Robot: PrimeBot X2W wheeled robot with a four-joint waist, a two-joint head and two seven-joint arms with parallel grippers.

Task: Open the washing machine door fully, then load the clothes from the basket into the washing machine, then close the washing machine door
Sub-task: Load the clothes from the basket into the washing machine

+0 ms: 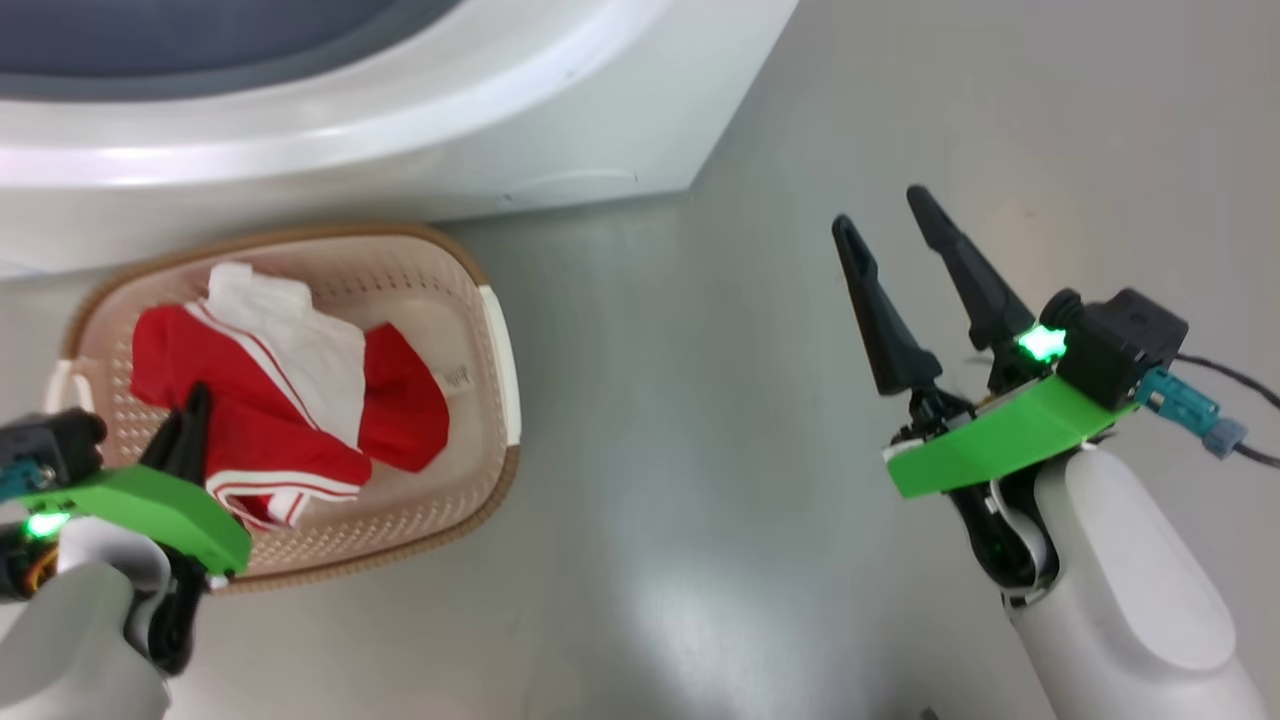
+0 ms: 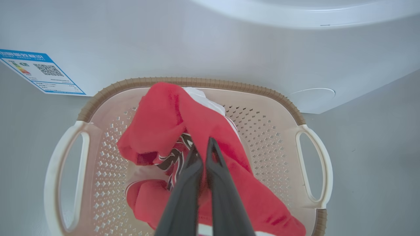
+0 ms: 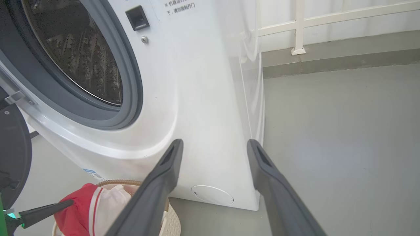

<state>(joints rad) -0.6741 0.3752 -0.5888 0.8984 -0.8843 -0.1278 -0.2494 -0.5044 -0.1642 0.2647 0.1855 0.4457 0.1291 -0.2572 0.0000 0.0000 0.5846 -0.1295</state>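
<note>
Closed tightly, the jaws of the left gripper [image 2: 203,146] pinched the red clothes [image 2: 164,118] inside the basket [image 2: 197,81], which stood on the floor [image 1: 650,400] just before the washing machine [image 3: 203,98]. The washing machine door [image 3: 13,157] stood swung open. Well to the right, the right gripper [image 1: 879,207] hung above the floor, its jaws wide apart.

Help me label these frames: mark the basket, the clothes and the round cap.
basket [image 2: 137,82], left wrist view, brown far rim.
clothes [image 1: 280,420], head view, red fabric.
round cap [image 3: 212,195], right wrist view, its middle.
</note>
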